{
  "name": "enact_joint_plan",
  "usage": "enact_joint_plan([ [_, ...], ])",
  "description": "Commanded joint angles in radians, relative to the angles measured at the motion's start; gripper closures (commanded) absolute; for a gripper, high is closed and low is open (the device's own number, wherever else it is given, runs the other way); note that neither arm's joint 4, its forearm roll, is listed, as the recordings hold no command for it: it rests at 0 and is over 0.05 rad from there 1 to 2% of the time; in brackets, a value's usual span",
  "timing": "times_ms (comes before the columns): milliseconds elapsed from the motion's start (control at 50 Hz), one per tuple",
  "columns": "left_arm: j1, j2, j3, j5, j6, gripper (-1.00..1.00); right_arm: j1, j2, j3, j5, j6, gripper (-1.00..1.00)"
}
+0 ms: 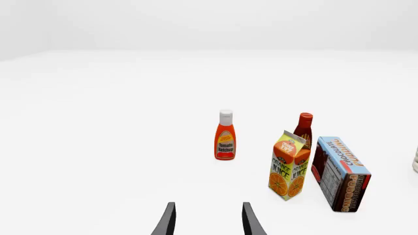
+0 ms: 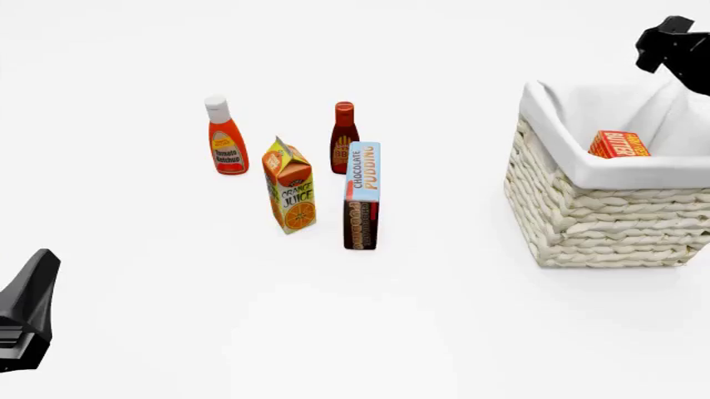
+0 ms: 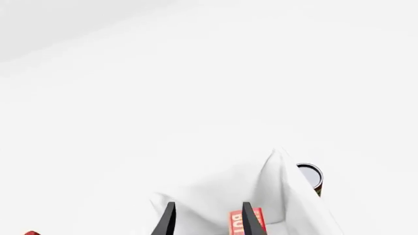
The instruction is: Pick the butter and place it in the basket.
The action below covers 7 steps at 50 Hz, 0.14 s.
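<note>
The butter (image 2: 619, 144), a red and orange box, lies inside the basket (image 2: 599, 216), leaning against the white cloth lining near the back. My right gripper (image 2: 663, 48) hovers above the basket's far right side, open and empty. In the right wrist view its fingers (image 3: 168, 221) stand apart over the lining (image 3: 261, 196), and the butter (image 3: 236, 224) shows behind the right one. My left gripper (image 2: 28, 307) is at the near left, well away from the groceries. It is open and empty in the left wrist view (image 1: 209, 223).
A ketchup bottle (image 2: 226, 137), an orange juice carton (image 2: 289, 187), a dark red sauce bottle (image 2: 344, 137) and a chocolate pudding box (image 2: 362, 196) stand grouped left of the basket. A can (image 3: 312, 175) stands just beyond the basket.
</note>
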Motion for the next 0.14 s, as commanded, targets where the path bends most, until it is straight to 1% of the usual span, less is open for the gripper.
enact_joint_plan([
  [20,0.000,0.000,0.000,0.000,0.000,-1.00,0.027,-0.083,-0.006,0.059,-0.010,-1.00],
  [80,0.000,0.000,0.000,0.000,0.000,-1.00,0.031,-0.088,-0.006,0.064,-0.010,-1.00],
  [140,0.000,0.000,0.000,0.000,0.000,-1.00,0.044,-0.118,-0.018,0.099,-0.013,-1.00],
])
